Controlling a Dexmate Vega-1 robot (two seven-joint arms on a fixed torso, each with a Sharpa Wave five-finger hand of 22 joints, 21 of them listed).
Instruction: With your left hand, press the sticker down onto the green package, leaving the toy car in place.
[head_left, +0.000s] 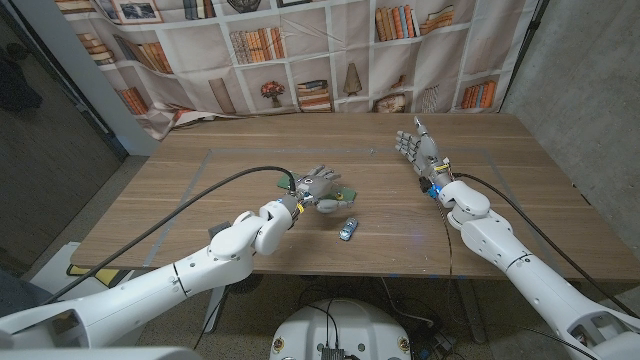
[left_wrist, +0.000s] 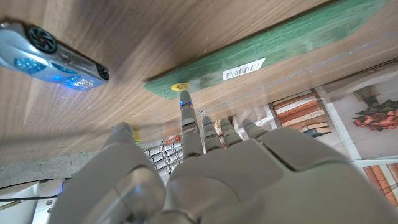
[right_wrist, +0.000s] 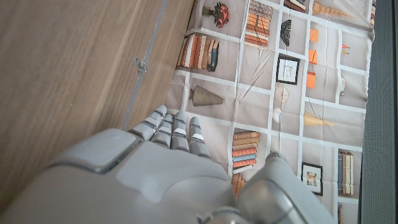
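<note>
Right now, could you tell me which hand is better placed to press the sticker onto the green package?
Left: the left hand is over the green package, a fingertip at the sticker. The right hand is far across the table.

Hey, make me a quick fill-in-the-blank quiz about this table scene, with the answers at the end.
1. The left hand reaches over the ____ package.
2. The toy car beside the package is silver and ____.
3. The round sticker on the package is ____.
4. The right hand holds ____.

Answers: green; blue; yellow; nothing
</note>
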